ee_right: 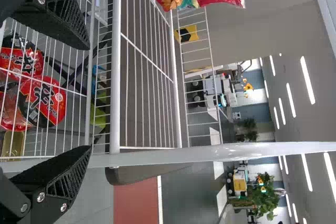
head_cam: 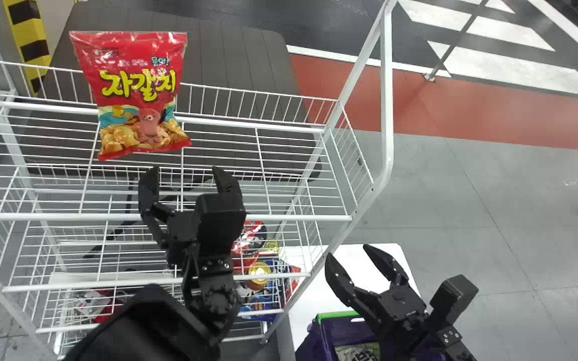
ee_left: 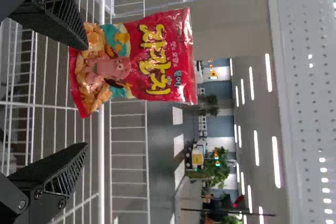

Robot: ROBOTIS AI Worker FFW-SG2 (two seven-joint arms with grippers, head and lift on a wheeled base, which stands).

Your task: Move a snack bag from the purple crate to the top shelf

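The crate (head_cam: 336,315), far to the right of and lower than the bag (head_cam: 138,90), is cut by the bottom edge of the head view and partly covered by the right arm, so the pack (head_cam: 359,351) in it is hard to make out. Wires also break up the goods (head_cam: 259,273) on a shelf below the bag, and the right wrist view cuts off a part of the bag. The bag itself stands almost upright on the top shelf (head_cam: 289,129), with a slight tilt. The left arm rises before the bag, and its pincer (head_cam: 183,174) points at it, near but apart; the fingers are wide open and have hold of nothing. The right pincer (head_cam: 349,253) is lower and well to the right of the bag, above the white bench (head_cam: 314,301), also empty, with its fingers spread and pointing up. The bag is of shiny red film, puffed in the middle, with flat crimped ends. Around it the rack is of thin white wire and round tubes; the black fingers are wedge-shaped, with ribbed sides.
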